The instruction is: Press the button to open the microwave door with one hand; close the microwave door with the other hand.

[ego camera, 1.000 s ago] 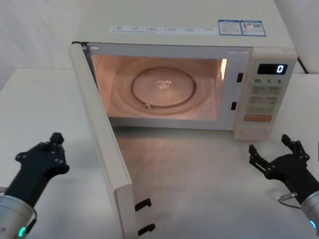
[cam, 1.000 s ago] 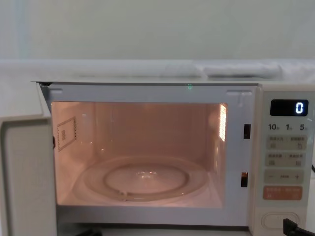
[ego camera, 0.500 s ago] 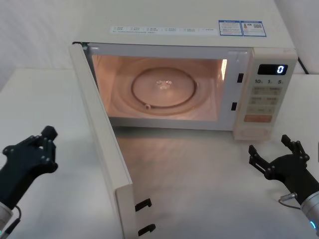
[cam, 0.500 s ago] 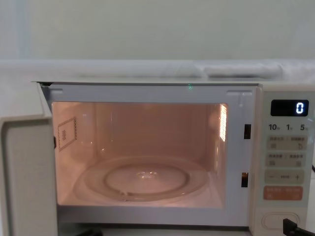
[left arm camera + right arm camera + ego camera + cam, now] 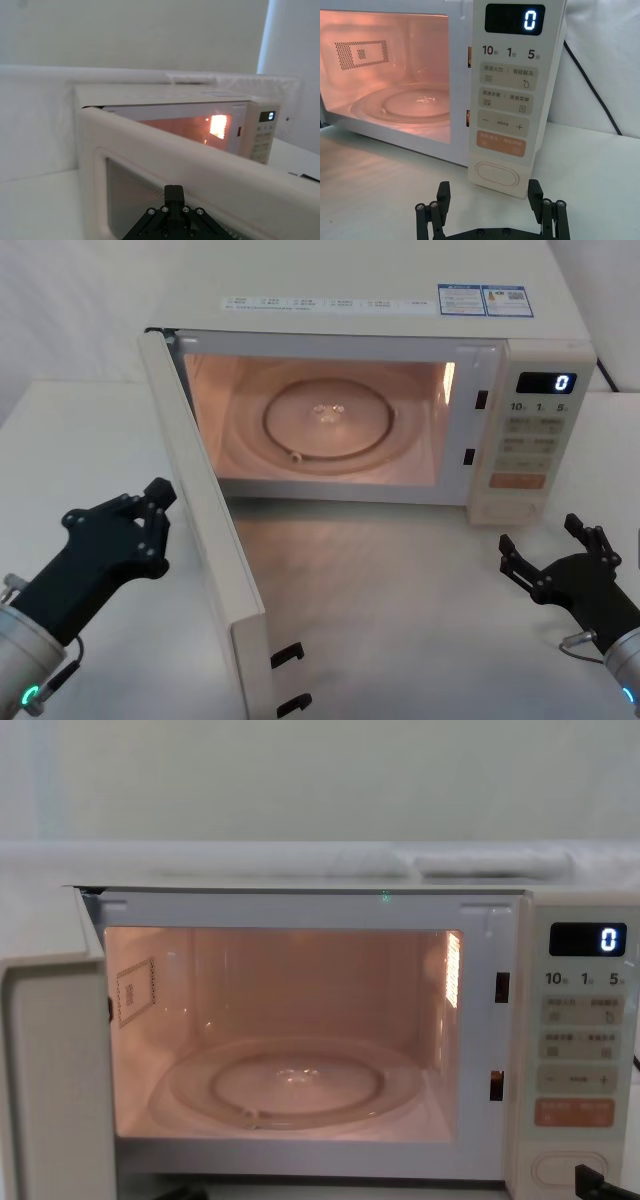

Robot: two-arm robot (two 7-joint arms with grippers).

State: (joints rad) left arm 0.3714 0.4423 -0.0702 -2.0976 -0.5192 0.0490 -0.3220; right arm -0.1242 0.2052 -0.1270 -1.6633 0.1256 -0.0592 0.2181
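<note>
The microwave door [image 5: 205, 530] stands wide open, swung out towards me on its left hinge, and the lit cavity shows the glass turntable [image 5: 328, 418]. My left gripper [image 5: 155, 502] is shut and sits just left of the door's outer face [image 5: 200, 170], with its tip [image 5: 173, 191] pointing at the window; I cannot tell if it touches. My right gripper [image 5: 545, 540] is open and hovers low over the table, a little in front of the button [image 5: 507, 506]. That wide cream button [image 5: 497, 173] lies at the foot of the control panel, straight ahead of the right gripper [image 5: 490, 192].
The microwave body [image 5: 400, 300] fills the back of the white table [image 5: 400, 580]. The panel's display [image 5: 514, 19] reads 0. A black power cord [image 5: 592, 85] runs down behind the right side. The door's latch hooks [image 5: 288, 650] stick out at its free edge near me.
My left gripper first drew back to the left, then came forward and right, up to the door's outer face. The door and the right gripper have not moved.
</note>
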